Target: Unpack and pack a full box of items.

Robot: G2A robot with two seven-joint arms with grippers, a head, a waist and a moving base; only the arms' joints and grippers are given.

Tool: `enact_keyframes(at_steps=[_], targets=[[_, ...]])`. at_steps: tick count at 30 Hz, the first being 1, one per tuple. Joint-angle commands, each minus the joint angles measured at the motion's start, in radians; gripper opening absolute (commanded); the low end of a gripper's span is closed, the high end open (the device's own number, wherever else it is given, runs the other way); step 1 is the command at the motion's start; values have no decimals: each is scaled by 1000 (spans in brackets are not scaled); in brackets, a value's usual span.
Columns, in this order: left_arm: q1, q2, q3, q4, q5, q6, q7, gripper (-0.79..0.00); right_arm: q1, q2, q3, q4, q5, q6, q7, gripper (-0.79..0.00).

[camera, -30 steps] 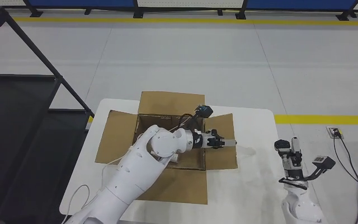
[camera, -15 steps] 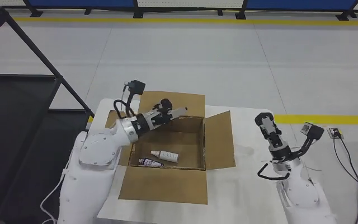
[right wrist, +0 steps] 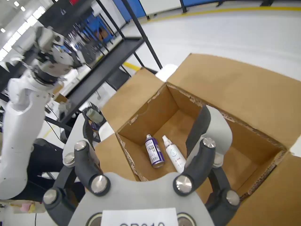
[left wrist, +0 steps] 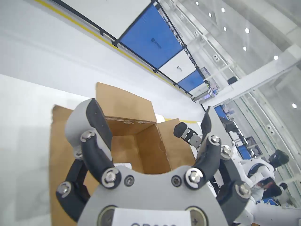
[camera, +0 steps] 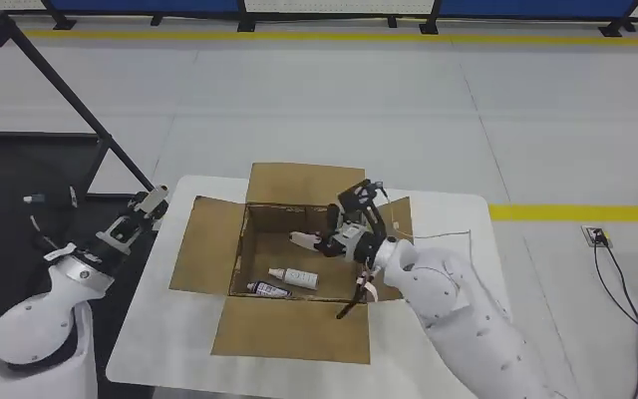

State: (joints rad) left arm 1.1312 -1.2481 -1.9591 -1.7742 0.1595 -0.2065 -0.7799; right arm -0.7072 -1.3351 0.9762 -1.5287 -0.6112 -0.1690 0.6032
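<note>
Bottles — a purple can [right wrist: 154,152] and a white spray bottle [right wrist: 174,155] — lie side by side near the front wall of the box [camera: 299,186]. Right gripper [right wrist: 148,121] hangs over the box, fingers spread, empty. Left gripper [left wrist: 150,114], likewise spread, sits at the left edge of the table [camera: 167,321].

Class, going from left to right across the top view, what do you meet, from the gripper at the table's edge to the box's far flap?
left gripper → box's left flap → purple spray can → white bottle → box's right flap

The right pincer [right wrist: 148,115] hides 1 end of the white bottle [right wrist: 172,154].
</note>
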Motion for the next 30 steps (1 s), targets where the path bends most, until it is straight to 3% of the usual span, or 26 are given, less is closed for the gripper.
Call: enact_keyframes(at_steps=[1,7,27,30], targets=[[38,5,-46,13,-28,-9,5,0,84,-25,-88,89,-10,73,49,0],[112,16,-105,50,-89,-32,-5,0,267,-99,-254,317,-16,227,171,0],[125,20,-107,54,-95,-44,-25,0,267,-99,-254,317,-16,227,171,0],[131,22,-91,59,-101,-26,-20,0,293,-111,-305,319,-93,236,223,0]])
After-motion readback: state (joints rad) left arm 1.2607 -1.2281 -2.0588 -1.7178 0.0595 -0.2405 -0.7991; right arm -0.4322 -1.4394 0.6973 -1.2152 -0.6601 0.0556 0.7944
